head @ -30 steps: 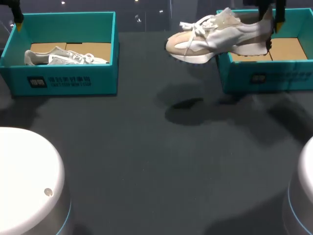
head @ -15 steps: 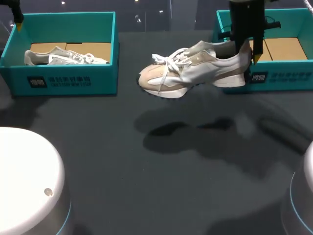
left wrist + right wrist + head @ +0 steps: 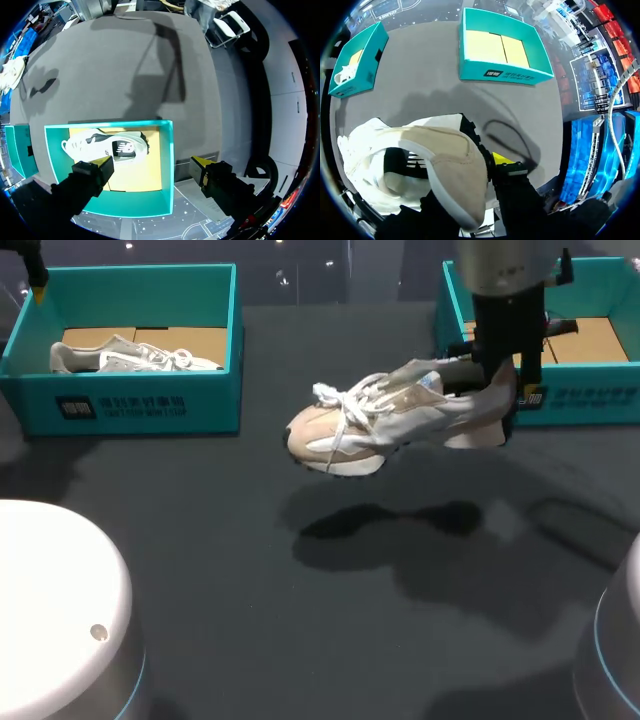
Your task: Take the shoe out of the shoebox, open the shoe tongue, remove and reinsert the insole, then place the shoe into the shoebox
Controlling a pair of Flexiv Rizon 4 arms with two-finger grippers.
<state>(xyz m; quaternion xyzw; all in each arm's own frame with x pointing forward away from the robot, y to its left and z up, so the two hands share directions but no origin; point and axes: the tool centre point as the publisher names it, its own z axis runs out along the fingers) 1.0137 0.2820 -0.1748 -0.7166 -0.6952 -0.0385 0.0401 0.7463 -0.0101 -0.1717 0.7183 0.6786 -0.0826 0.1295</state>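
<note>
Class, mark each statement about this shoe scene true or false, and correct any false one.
1. The right gripper holds the beige shoe by its heel, above the table. True.
2. The right shoebox contains a shoe. False: only its cardboard floor shows.
3. The left shoebox holds a pale shoe. True.
4. The left gripper is shut on a shoe. False: its fingers are open above the left shoebox, holding nothing.
</note>
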